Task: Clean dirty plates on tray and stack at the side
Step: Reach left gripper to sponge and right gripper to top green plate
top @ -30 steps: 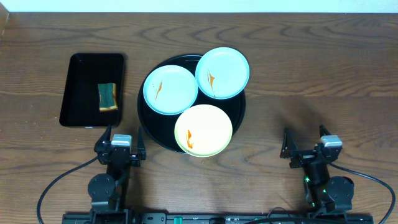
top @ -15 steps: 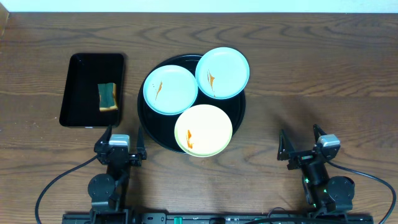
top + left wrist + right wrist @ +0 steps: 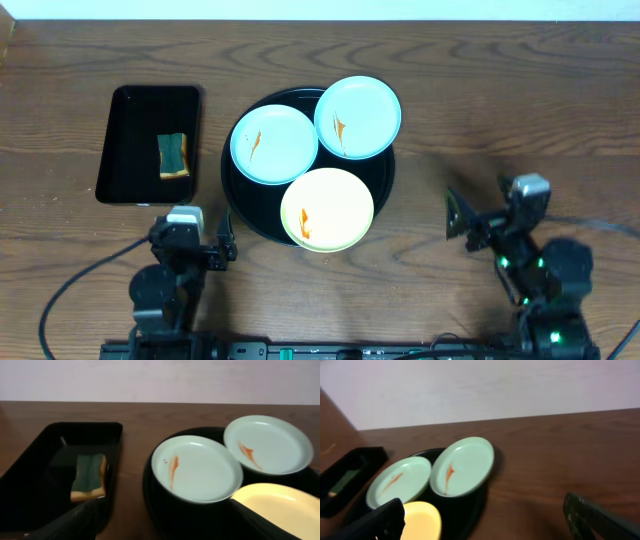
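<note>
Three plates lie on the round black tray (image 3: 386, 178). A blue-green plate (image 3: 274, 144) is at its left and another blue-green plate (image 3: 358, 116) overhangs its far right rim. A pale yellow plate (image 3: 327, 209) lies at the front. All three carry orange smears. My left gripper (image 3: 195, 236) is open near the table's front, left of the tray, and holds nothing. My right gripper (image 3: 479, 206) is open and holds nothing, right of the tray and angled toward it. In the right wrist view the blue-green plates (image 3: 462, 465) (image 3: 400, 487) lie ahead between the fingers (image 3: 385, 522).
A rectangular black tray (image 3: 125, 170) at the left holds a green and yellow sponge (image 3: 173, 155). The left wrist view shows this sponge (image 3: 89, 477) ahead on the left and the round tray (image 3: 150, 485) on the right. Bare wood lies right of the round tray.
My right arm has moved forward and turned toward the round tray. The left arm has shifted slightly and turned a little. The plates and sponge have not moved.
</note>
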